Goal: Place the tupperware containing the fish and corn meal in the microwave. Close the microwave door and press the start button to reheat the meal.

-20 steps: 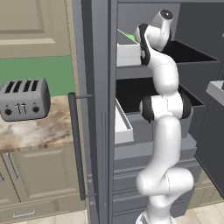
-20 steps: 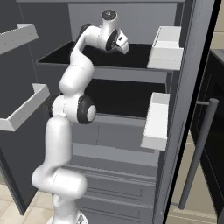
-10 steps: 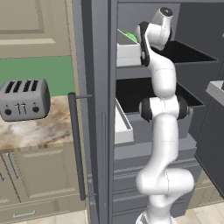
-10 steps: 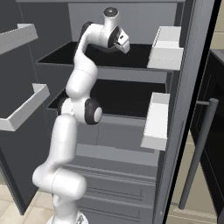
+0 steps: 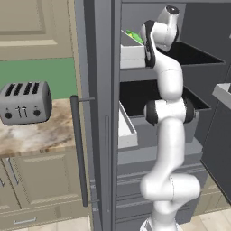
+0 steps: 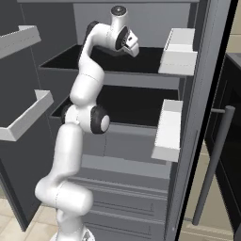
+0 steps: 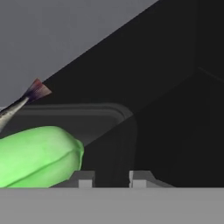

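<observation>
Gripper holds the tupperware (image 7: 114, 114), above the fridge shelf.

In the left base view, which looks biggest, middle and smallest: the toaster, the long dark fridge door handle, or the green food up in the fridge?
1. The fridge door handle looks biggest; it is the tallest.
2. The toaster comes next.
3. The green food looks smallest, just a sliver peeking out beside the arm, so part of it is hidden.

Base views flank arm (image 5: 169, 135), sharing fridge shelves (image 6: 141, 59).
</observation>
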